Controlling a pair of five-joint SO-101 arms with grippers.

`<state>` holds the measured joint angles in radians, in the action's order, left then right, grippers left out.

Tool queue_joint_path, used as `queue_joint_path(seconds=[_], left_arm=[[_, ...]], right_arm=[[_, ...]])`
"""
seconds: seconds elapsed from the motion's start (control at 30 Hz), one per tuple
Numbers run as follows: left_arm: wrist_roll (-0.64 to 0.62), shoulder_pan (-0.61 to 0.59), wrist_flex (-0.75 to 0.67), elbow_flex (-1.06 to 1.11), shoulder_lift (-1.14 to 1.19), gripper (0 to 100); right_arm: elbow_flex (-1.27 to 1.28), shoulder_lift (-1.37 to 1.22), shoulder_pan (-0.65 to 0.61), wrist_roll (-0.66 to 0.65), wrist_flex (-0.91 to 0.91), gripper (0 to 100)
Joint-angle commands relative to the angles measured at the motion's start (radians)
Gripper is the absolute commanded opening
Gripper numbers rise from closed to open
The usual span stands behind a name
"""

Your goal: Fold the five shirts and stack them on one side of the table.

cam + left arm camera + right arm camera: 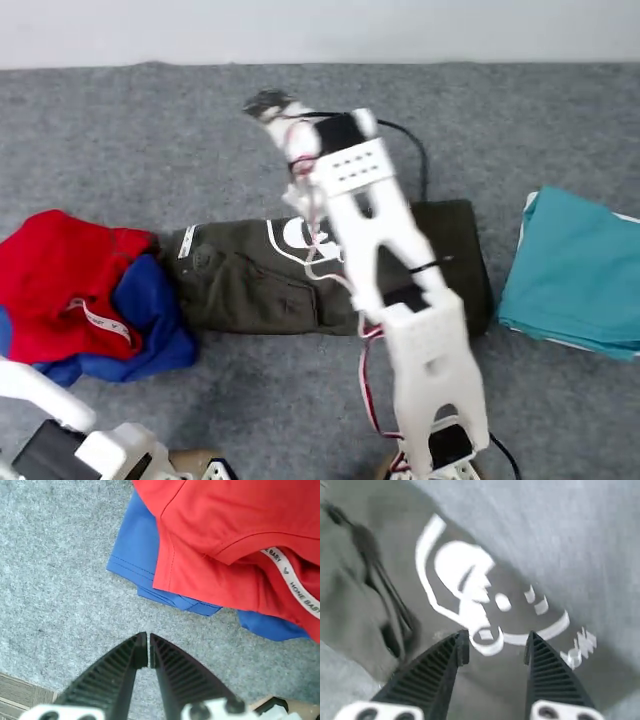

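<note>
Here the right gripper (496, 639), its jaws parted, hangs over the white print of the green shirt (240, 285), which lies flat mid-bench (150, 130). A clean fold likely needs a pinch at the cloth's edge, not its middle. The left gripper (149, 640) is closed and empty near the red shirt (240, 525).

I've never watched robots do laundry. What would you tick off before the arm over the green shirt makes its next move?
1. Right end effector open, ready to pinch: ok.
2. It hangs over the olive shirt, at its white print: ok.
3. Left end effector shut on nothing, above bare table beside the blue shirt, out of the way: ok.
4. Olive shirt stacked: not ok, it lies mid-table beside the teal shirt, not on it.
5. Red shirt and blue shirt folded: not ok, they lie in a crumpled heap.
6. All five shirts accounted for: cannot tell, I count four.
</note>
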<state>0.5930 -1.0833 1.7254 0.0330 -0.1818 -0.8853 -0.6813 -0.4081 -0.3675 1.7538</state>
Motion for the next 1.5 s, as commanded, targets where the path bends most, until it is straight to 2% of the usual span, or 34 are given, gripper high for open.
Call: queue_joint_path(seconds=[0.0,0.1,0.3,0.43,0.63,0.77,1.03,1.2,1.47], left_arm=[[0.008,-0.002,0.012,-0.035,-0.049,2],[0.008,-0.002,0.012,-0.035,-0.049,2],[0.009,0.006,0.009,-0.035,-0.048,2],[0.009,0.008,0.006,-0.030,-0.044,2],[0.011,0.008,0.006,-0.030,-0.041,2],[0.011,0.008,0.006,-0.030,-0.041,2],[0.023,0.008,0.006,-0.030,-0.041,2],[0.061,0.008,0.006,-0.030,-0.046,2],[0.066,0.008,0.006,-0.030,-0.046,2]], right_arm=[[0.126,0.160,0.111,0.058,0.042,23.9],[0.203,0.205,0.206,0.080,0.039,33.6],[0.222,0.165,0.375,0.086,0.013,32.9],[0.222,0.073,0.441,0.092,-0.004,32.9],[0.222,-0.025,0.460,0.101,-0.004,32.6],[0.222,-0.030,0.478,0.117,-0.019,27.6],[0.229,-0.038,0.483,0.117,-0.025,28.3],[0.285,-0.041,0.478,0.115,-0.097,28.3],[0.523,-0.041,0.486,0.121,-0.282,28.0]])
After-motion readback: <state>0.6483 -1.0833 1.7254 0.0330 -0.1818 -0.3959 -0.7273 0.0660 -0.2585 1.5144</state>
